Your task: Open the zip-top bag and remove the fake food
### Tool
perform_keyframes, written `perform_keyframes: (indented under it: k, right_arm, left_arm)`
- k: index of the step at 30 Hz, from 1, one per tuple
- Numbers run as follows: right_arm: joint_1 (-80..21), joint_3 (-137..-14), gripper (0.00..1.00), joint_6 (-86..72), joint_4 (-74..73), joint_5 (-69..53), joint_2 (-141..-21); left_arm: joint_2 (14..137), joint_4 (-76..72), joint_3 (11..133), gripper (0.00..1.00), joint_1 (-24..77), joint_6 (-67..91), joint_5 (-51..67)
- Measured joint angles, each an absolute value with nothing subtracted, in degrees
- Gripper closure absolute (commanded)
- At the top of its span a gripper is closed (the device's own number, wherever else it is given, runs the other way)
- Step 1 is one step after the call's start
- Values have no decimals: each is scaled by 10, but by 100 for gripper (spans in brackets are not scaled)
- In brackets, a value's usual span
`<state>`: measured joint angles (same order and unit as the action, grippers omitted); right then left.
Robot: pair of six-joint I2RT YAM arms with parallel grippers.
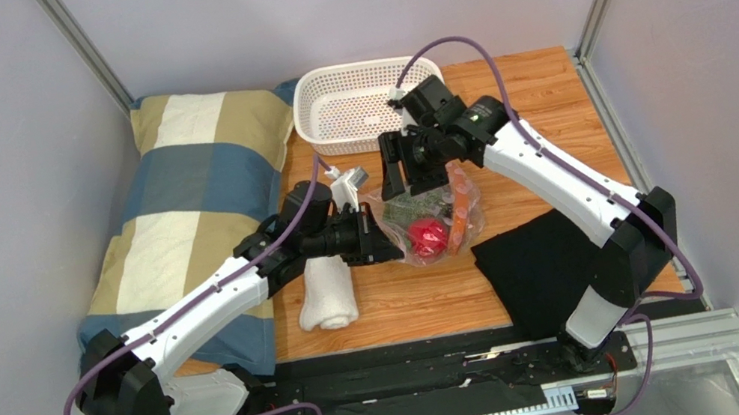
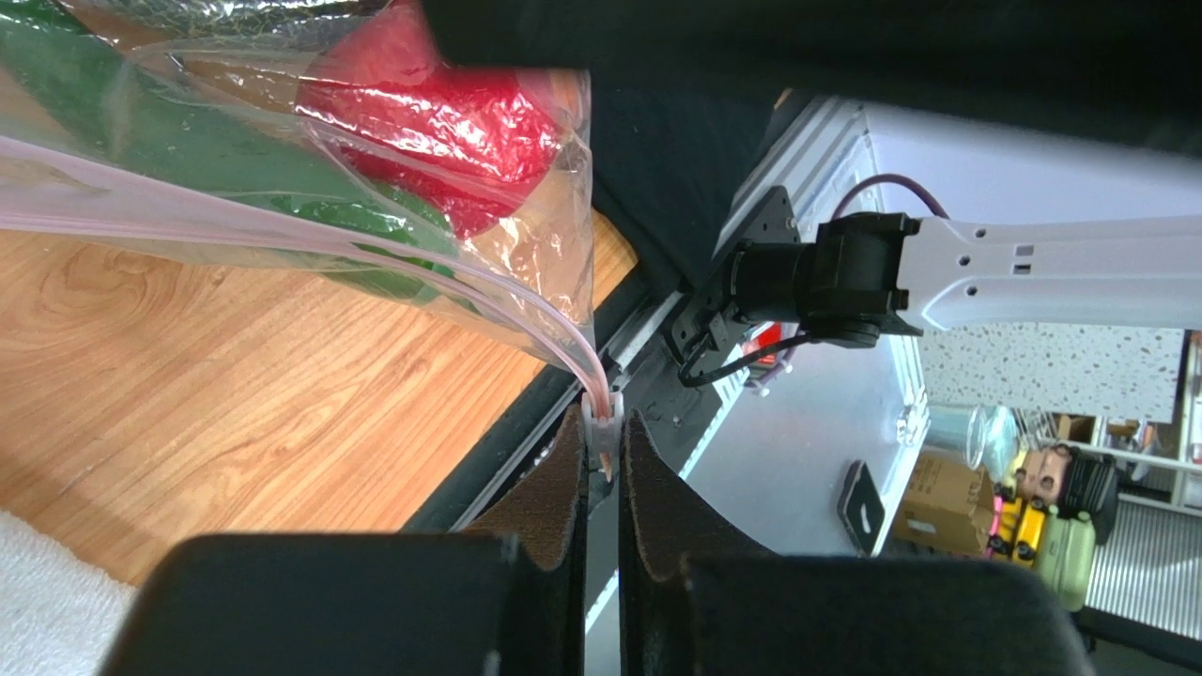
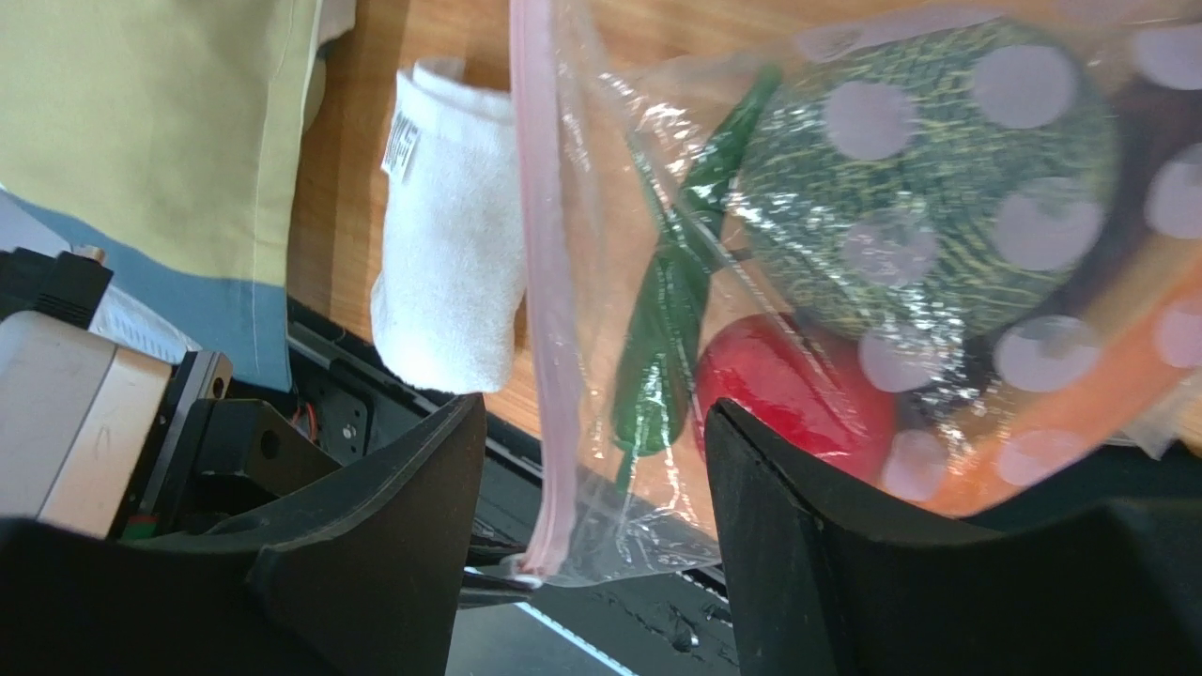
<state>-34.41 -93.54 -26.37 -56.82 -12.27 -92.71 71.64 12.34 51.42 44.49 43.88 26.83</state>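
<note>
Zip-top bag (image 1: 432, 222), mid-table (image 1: 547, 85), near of basket (image 1: 351, 108): light, limp, slippery film, probably best held at its stiffer zip strip (image 3: 543, 282). Left gripper (image 2: 604, 437) pinches the white slider (image 2: 603, 417); right gripper (image 3: 593, 411) gapes astride the strip.

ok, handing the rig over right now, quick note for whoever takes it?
The left gripper is shut on the white slider at one end of the zip-top bag.
The right gripper is open, jaws either side of the pink zip strip, gripping nothing.
The bag sits between the rolled towel and the black cloth.
The bumpy green vegetable, tomato and pepper are all inside it.
Done: slider grasped. Left: the strip looks shut where visible, so zip it open and take the food out.
</note>
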Motion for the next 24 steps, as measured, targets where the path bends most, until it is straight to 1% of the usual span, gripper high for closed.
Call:
perform_keyframes:
  k: [6,9,10,11,13,14,15,16,17,18,19,20,22,24]
  right_arm:
    - [-374,-942,39,-262,-572,-131,-976]
    - [-382,-942,44,-260,-571,-137,-1003]
    - [-383,-942,52,-259,-571,-139,-1009]
    - [-386,-942,57,-258,-569,-144,-1016]
    - [-389,-942,73,-257,-564,-152,-1028]
    - [-389,-942,84,-255,-563,-153,-1032]
    - [-390,-942,100,-257,-561,-158,-1037]
    - [-390,-942,100,-258,-558,-162,-1041]
    - [-390,-942,100,-257,-557,-166,-1044]
    - [-390,-942,100,-257,-556,-167,-1046]
    - [-390,-942,100,-258,-556,-166,-1046]
    - [-390,-942,100,-258,-555,-166,-1046]
    - [-390,-941,100,-257,-554,-163,-1043]
    - [-390,-937,100,-257,-552,-160,-1037]
  left_arm:
    - [718,124,515,100,446,441,267]
    - [718,124,515,100,446,443,265]
    - [718,124,515,100,446,443,265]
    - [718,124,515,100,446,443,264]
    - [718,124,515,100,446,444,264]
    - [718,124,515,100,446,445,264]
    - [718,124,515,100,446,445,263]
    - [718,124,515,100,446,446,262]
    - [717,124,515,93,446,446,260]
    - [716,126,515,81,446,447,257]
    - [713,130,515,58,446,447,252]
    - [706,140,515,50,446,450,244]
    - [683,161,515,39,437,454,232]
    - [650,180,515,39,422,466,223]
